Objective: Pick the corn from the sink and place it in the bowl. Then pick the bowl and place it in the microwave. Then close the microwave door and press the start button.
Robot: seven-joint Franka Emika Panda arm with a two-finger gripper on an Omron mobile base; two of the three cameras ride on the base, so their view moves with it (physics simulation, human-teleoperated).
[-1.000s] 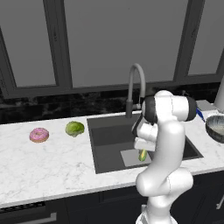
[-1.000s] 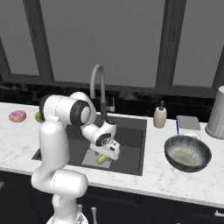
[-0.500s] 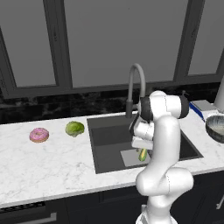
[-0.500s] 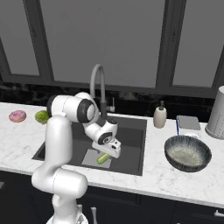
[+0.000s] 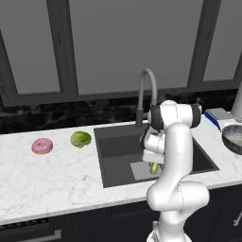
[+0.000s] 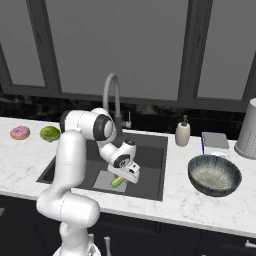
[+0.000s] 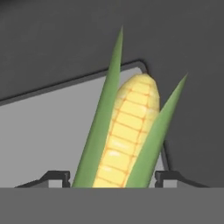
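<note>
You have the gripper (image 7: pixel 112 177) down inside the sink (image 5: pixel 118 144), low over the light grey square on the basin floor. In your hand view the 2 dark fingertips (image 7: pixel 54 176) stand apart, 1 on each side of the corn (image 7: pixel 127 135) — the cob sits between the jaws, running away from them with its tip toward the square's far corner. 2 green husk leaves flank the yellow kernels, 1 just inside each fingertip. Whether the pads are touching the husk you cannot tell from here; the jaws are spread about as wide as the cob with its leaves.

From your left base view, the corn (image 5: pixel 154 168) shows just below the white hand, at the near right part of the basin. From your right base view, the gripper (image 6: pixel 121 178) hangs over the corn (image 6: pixel 118 182), which lies on the grey square.

The bowl (image 6: pixel 214 174) sits on the marble counter (image 6: pixel 190 200) well to the right of the jaws — upright, pale inside, nothing in it. The faucet (image 6: pixel 112 95) arcs up behind the jaws. Far off to their left on the counter lie a round green vegetable (image 5: pixel 81 139) and, beyond it, a pink donut (image 5: pixel 42 145), apart from each other.
</note>
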